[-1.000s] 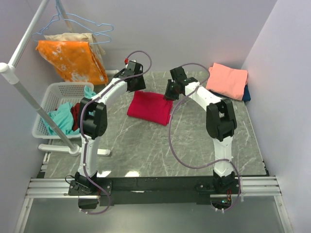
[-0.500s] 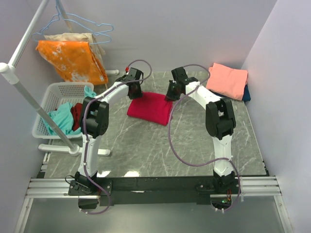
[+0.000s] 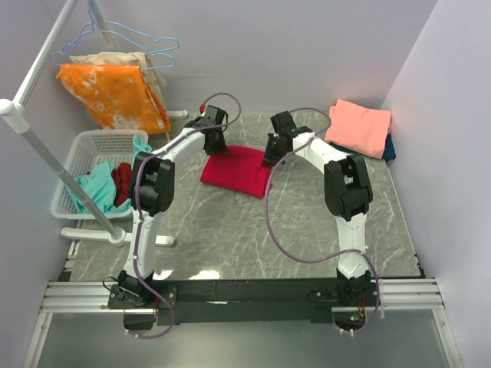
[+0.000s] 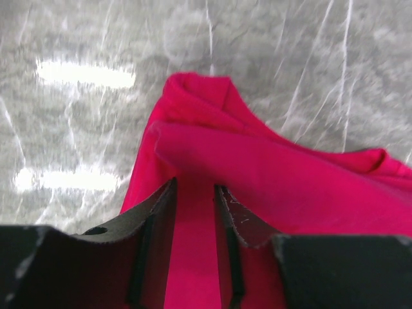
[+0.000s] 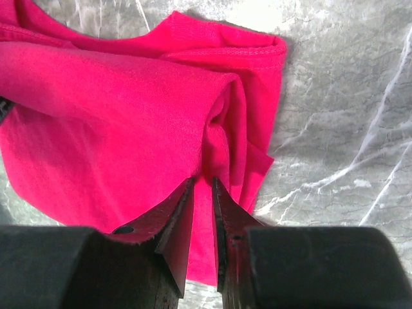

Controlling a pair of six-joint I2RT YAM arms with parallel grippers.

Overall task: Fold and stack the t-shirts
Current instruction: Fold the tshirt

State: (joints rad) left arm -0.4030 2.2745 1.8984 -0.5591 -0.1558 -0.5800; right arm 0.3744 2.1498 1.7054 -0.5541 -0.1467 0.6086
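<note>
A crimson-red t-shirt lies folded on the grey marble table, bunched along its far edge. My left gripper is down at its far left corner. In the left wrist view the jaws stand narrow with red cloth lying beneath the gap. My right gripper is at the far right corner, and its wrist view shows it shut on a fold of the same shirt. A folded salmon-pink t-shirt rests on a dark blue one at the back right.
A white basket with teal and dark red clothes stands at the left edge. An orange white-blotched cloth hangs from hangers on the rack, whose white pole slants across the left side. Walls close in the back and right.
My left gripper came down onto the shirt's far left corner and narrowed over the cloth, still partly open. The right gripper dropped slightly and tightened on the far right corner.
</note>
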